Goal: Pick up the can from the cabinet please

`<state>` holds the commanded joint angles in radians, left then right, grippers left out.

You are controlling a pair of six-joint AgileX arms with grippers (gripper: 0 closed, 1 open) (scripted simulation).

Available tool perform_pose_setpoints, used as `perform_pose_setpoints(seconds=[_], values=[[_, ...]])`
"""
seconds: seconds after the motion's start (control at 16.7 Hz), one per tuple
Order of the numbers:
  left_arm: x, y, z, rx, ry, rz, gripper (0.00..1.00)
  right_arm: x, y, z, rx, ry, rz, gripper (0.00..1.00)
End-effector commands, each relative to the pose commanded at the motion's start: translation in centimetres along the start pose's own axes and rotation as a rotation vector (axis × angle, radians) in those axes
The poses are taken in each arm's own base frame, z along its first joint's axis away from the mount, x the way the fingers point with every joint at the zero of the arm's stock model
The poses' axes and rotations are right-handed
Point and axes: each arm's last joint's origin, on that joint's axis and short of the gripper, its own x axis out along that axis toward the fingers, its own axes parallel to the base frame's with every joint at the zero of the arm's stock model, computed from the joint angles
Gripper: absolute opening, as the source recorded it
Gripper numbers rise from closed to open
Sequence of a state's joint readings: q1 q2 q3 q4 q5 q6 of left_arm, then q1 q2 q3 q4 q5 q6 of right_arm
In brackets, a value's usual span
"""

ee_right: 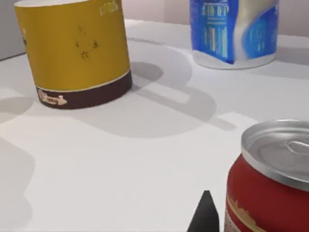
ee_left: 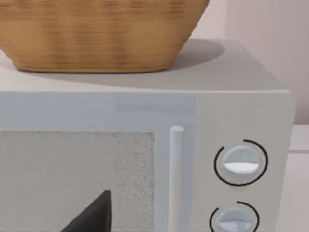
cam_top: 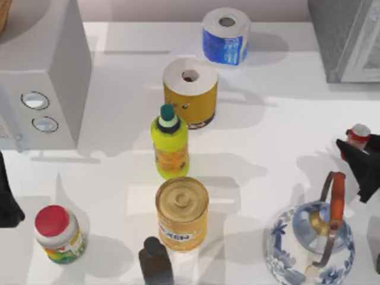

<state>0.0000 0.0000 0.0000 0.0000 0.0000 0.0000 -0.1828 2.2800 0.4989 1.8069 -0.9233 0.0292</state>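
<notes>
red can at the right gripper, mid-right of the table

top view: the can (cam_top: pixel 358 135), small and red with a pale top, sits at the right edge of the frame, about halfway down, over the white table (cam_top: pixel 267 136). the right gripper (cam_top: pixel 358 155) is a dark shape reaching in from the right edge, right against the can, with the can at its tip. whether its fingers are spread or pinching the can cannot be told. the cabinet (cam_top: pixel 344 38), speckled grey with a pale panelled door, fills the upper right corner, well apart from the can. the left gripper (cam_top: pixel 7 196) is a dark form at the left edge, lower half, beside the white box with 2 round knobs (cam_top: pixel 41 89); its fingers cannot be made out.

left wrist view: the white box's front fills the frame, with its 2 knobs (ee_left: pixel 240 163) at lower right and a woven basket (ee_left: pixel 96 34) on top. a dark finger tip (ee_left: pixel 94 215) shows at the bottom.

right wrist view: the can (ee_right: pixel 270 183) stands at the lower right, silvery pull-tab lid up, with a dark finger tip (ee_right: pixel 205 215) just beside it at the bottom edge. a yellow roll (ee_right: pixel 77 53) is at upper left and a blue-wrapped roll (ee_right: pixel 234 31) at upper right.
</notes>
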Motion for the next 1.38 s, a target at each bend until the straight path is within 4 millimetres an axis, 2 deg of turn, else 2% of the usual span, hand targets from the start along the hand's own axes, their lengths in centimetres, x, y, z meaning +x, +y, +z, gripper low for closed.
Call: perform_pose_setpoints(seconds=[0.18,0.24,0.48,0.66,0.9,1.38], values=[[0.0,0.0,0.0,0.000,0.000,0.000,1.00,0.0,0.0,0.0,0.000,0.000,0.000,0.00],[0.0,0.0,0.0,0.000,0.000,0.000,1.00,0.0,0.2,-2.7,0.099,0.071,-0.001,0.00],[0.0,0.0,0.0,0.000,0.000,0.000,1.00,1.4,-0.3,-1.5,0.035,0.028,-0.007,0.00],[0.0,0.0,0.0,0.000,0.000,0.000,1.00,2.4,0.0,-0.7,0.001,0.001,-0.001,0.00],[0.0,0.0,0.0,0.000,0.000,0.000,1.00,2.4,0.0,-0.6,0.000,0.000,0.000,0.00],[0.0,0.0,0.0,0.000,0.000,0.000,1.00,2.4,0.0,-0.6,0.000,0.000,0.000,0.60]])
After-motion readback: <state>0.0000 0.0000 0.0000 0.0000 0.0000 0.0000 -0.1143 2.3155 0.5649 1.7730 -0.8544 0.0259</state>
